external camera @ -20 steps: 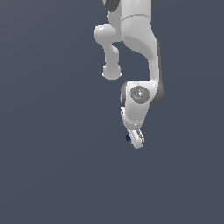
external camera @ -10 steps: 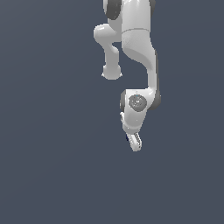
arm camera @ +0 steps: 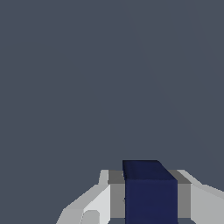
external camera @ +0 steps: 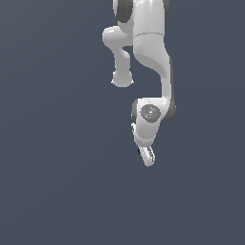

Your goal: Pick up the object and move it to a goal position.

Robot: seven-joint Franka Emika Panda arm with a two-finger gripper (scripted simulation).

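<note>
Wrist view: we are seeing the dark navy object [arm camera: 151,192] sitting between the grey fingers [arm camera: 116,194] | gripper [external camera: 147,156] is clenching it | exterior view: arm is reaching down.

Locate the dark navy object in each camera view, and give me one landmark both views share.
Exterior view: the navy object is only a dark sliver at the gripper, low and right of centre, mostly hidden.
Wrist view: the same object fills the bottom edge right of centre as a blocky shape between grey pads.
Shared landmark: the white gripper.
</note>
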